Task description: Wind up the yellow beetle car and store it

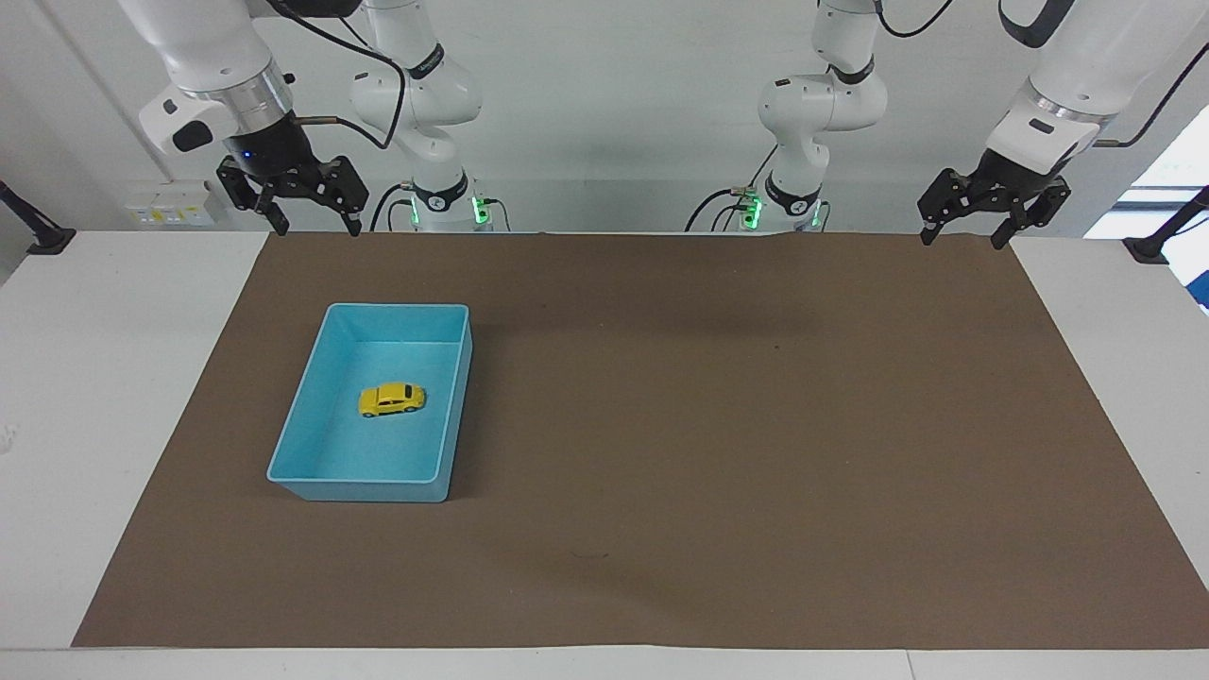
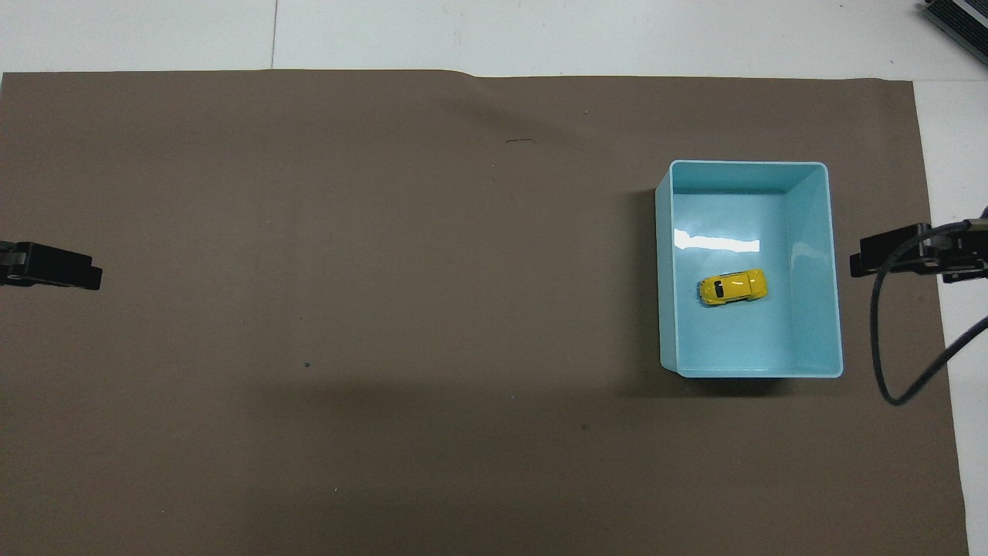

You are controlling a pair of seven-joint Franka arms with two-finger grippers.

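The yellow beetle car (image 1: pixel 391 399) stands on its wheels on the floor of a light blue bin (image 1: pixel 460 378), near the bin's middle; in the overhead view the car (image 2: pixel 732 286) lies crosswise in the bin (image 2: pixel 834 309). My right gripper (image 1: pixel 318 229) hangs open and empty high up by the mat's right side in the overhead view, well apart from the bin. At the mat's opposite side my left gripper (image 1: pixel 961 242) also hangs open with nothing in it. Neither touches the car.
A brown mat (image 1: pixel 718 425) covers most of the white table (image 1: pixel 85 378). The bin sits on the mat toward the right arm's end. A black cable (image 2: pixel 888 340) loops down from the right arm beside the bin.
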